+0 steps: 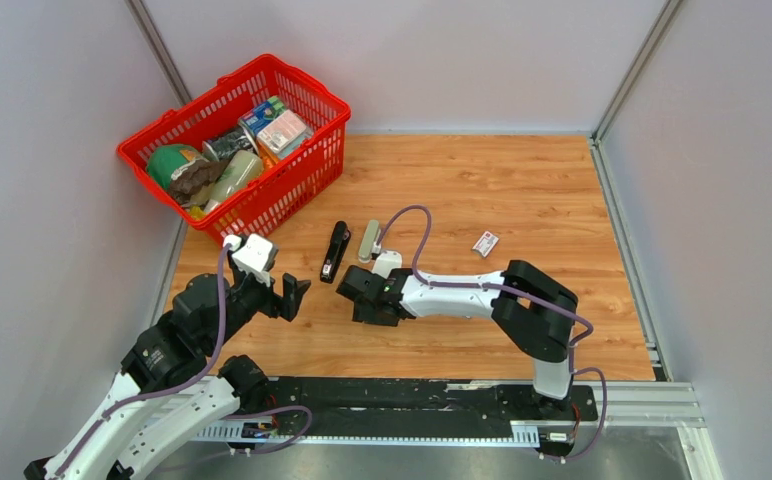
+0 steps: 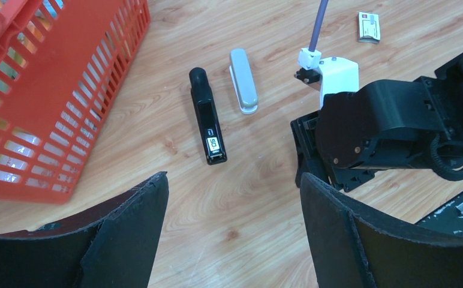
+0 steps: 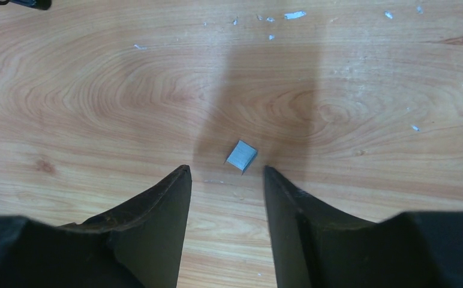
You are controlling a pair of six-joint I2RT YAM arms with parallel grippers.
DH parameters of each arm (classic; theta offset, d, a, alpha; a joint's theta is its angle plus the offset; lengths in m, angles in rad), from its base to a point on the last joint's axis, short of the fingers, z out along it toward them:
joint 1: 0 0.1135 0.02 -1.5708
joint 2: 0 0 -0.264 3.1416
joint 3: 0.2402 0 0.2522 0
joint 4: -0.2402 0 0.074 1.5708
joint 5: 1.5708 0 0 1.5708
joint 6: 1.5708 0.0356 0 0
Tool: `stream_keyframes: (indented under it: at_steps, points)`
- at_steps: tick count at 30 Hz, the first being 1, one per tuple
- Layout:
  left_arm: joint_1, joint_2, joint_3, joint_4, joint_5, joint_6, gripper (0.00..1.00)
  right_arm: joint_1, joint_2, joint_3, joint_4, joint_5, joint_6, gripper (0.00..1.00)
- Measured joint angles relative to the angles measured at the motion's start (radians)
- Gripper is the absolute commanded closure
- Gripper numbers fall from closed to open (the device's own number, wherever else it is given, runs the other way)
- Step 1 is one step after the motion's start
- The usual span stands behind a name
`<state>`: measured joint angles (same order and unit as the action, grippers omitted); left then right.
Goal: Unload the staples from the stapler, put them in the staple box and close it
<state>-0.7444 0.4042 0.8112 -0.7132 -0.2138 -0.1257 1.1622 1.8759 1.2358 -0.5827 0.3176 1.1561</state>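
Now, stapler [image 1: 334, 253]: laid flat on the counter [image 1: 522, 190], its length running near to far, close to the near right corner of the red basket [image 1: 292, 175] but apart from it.
staples [image 3: 241, 155]: one small silver-grey strip is seen lying on the wood just beyond the tips of the right jaws, in line with the gap and touched by neither tip.
right jaws: held partly open, low over the counter, near and right of the stapler; nothing is gripped.
left jaws: spread wide, nothing held; set near and left of the stapler, apart from it.
grey-beige bar [image 1: 368, 241]: laid just right of the stapler, roughly parallel, not touching.
white-and-red box [image 1: 485, 242]: laid well to the right.
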Motion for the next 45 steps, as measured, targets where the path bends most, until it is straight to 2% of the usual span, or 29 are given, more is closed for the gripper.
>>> stream_keyframes:
  at_steps: [21,45]
  points:
    - [0.000,0.000,-0.001,0.000,0.003,0.000,0.12,-0.009,0.064,0.069,-0.003,0.024,-0.002,0.50]
    - [0.000,0.000,-0.001,0.000,0.003,0.000,0.12,0.006,0.098,0.110,-0.034,0.069,-0.112,0.61]
